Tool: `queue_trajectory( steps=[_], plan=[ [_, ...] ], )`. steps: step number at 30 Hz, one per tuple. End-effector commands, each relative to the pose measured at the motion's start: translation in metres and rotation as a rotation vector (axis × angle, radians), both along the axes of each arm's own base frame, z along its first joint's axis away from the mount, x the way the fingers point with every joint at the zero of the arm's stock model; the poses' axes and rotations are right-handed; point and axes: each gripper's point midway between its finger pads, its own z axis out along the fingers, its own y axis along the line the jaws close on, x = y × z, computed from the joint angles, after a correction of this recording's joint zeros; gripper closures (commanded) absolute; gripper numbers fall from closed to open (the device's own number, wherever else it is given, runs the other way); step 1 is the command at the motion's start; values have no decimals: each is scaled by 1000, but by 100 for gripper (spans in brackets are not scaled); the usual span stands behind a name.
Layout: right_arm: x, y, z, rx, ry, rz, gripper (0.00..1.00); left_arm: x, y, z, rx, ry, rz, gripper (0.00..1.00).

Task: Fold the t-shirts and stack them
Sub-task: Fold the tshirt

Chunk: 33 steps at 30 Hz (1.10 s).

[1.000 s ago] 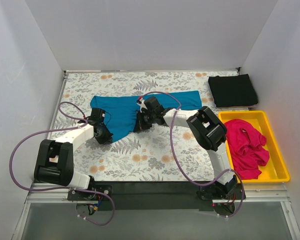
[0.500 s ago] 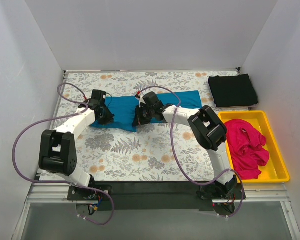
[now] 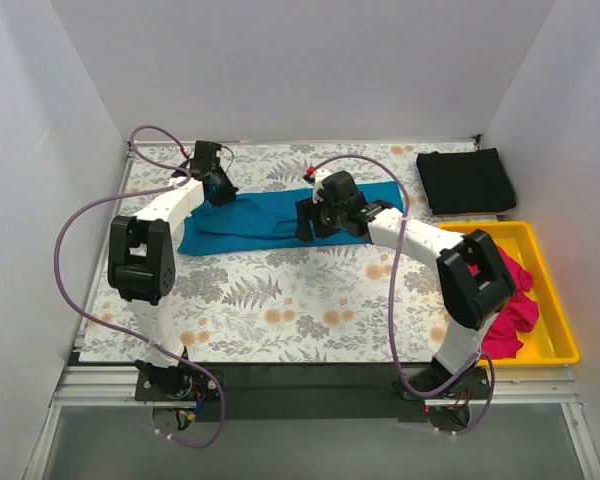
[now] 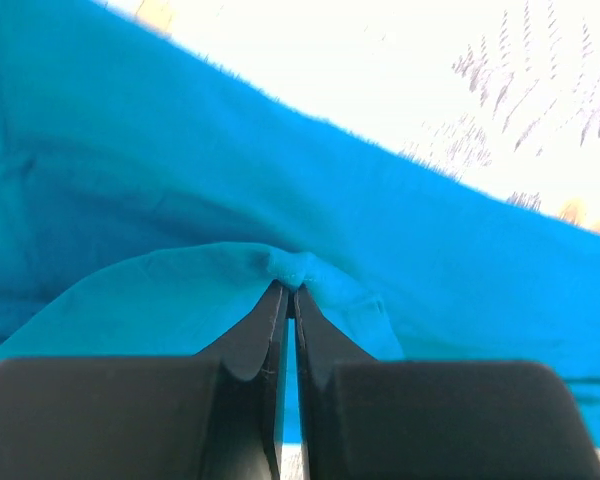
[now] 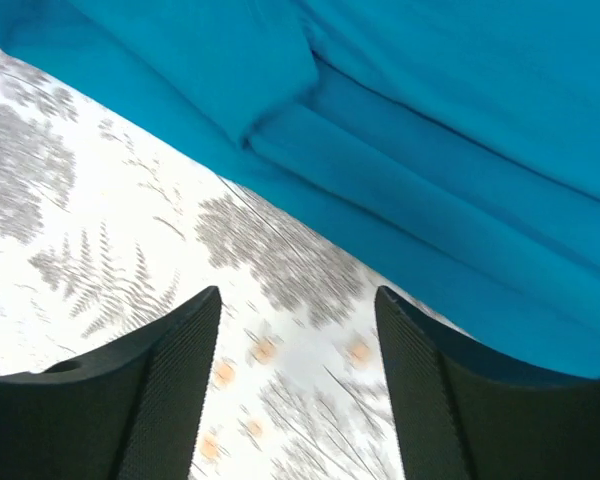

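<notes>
- The left gripper (image 4: pixel 288 290) was pinched shut on a raised pucker of the teal t-shirt (image 4: pixel 400 250), with cloth spreading ahead of its tips and to both sides. That hold probably anchored the shirt's edge for a fold.
- The right gripper (image 5: pixel 295 300) stood wide with nothing between its fingers. The shirt's folded hem lay just beyond its tips and the patterned table (image 5: pixel 100 200) beneath, so it seemed free to take a new hold.
- Well off to that claw's right, the black t-shirt (image 3: pixel 466 181) lay folded, likely the base of the stack.
- The magenta t-shirt (image 3: pixel 510 285) sat crumpled in the yellow tray (image 3: pixel 563 330), not yet folded.
</notes>
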Motion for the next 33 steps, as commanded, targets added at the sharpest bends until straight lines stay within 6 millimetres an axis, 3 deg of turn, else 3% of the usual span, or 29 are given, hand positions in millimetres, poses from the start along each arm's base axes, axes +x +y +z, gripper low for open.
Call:
queue_trajectory(
  steps=[1, 2, 6, 10, 19, 27, 30, 31, 32, 33],
  plan=[
    [-8, -46, -7, -165, -69, -25, 29, 30, 1, 18, 21, -91, -17, 100],
    [-12, -56, -5, -188, -79, -40, 28, 37, 0, 23, 17, -109, -18, 100],
    [-24, -95, -20, -278, -68, -95, 26, 52, 4, 14, 31, -111, 8, 100],
    [-30, -115, -24, -299, -62, -130, 26, 61, 5, 13, 16, -130, 27, 100],
    [-27, -137, -31, -314, -38, -187, 26, 77, 17, 12, -46, -166, 95, 100],
    [-13, -158, -33, -321, -22, -267, 26, 81, 17, -1, -56, -154, 78, 100],
    [-6, -170, -32, -309, -7, -318, 26, 80, 18, -5, -41, -149, 67, 84],
    [-1, -172, -29, -300, -7, -338, 26, 79, 20, 3, -34, -163, 70, 78],
    [2, -176, -28, -295, -5, -357, 26, 79, 24, 8, -18, -173, 79, 65],
    [8, -184, -27, -284, 4, -389, 27, 78, 26, 13, -13, -183, 85, 58]
  ],
)
